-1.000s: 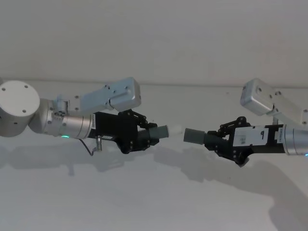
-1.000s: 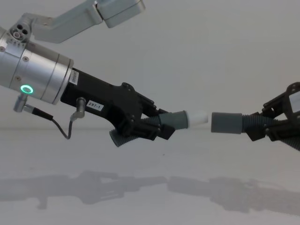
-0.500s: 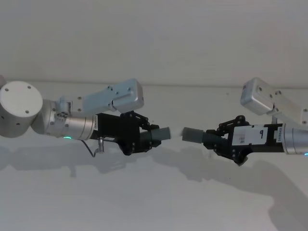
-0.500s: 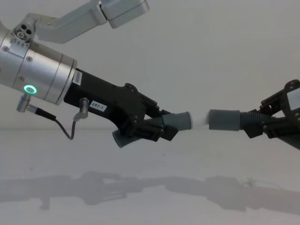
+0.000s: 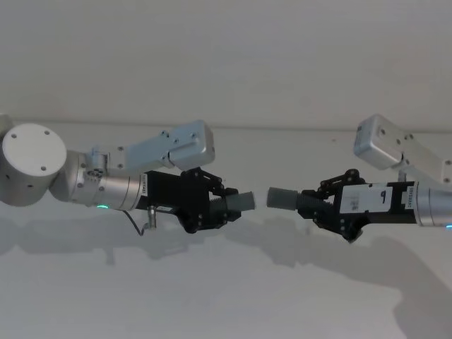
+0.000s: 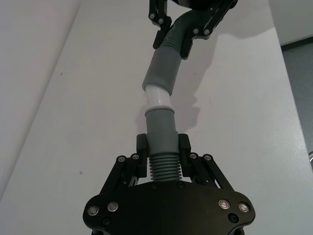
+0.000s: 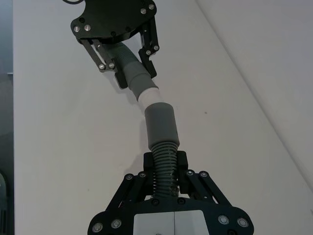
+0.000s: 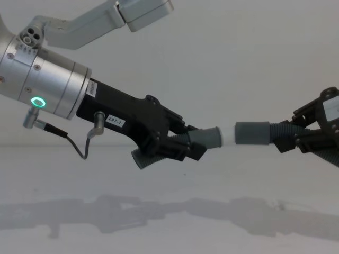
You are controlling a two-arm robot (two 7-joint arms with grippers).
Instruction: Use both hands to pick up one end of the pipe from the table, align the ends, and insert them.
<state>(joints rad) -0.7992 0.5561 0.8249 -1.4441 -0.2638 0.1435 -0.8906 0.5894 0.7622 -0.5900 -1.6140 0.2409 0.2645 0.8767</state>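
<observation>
While jaws pinch pipe pieces [image 5: 240,201] [image 5: 284,198] aloft, white table [image 5: 226,296] (matte) bare

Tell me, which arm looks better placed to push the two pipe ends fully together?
Probably the left gripper: its white-tipped end already meets the wider collar held by the right gripper, so pushing along that line should seat it.

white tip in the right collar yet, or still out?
Partly in. In the left wrist view the white tip enters the right piece's collar, a band still bare beyond the left piece's collar. Depth cannot tell.
</observation>
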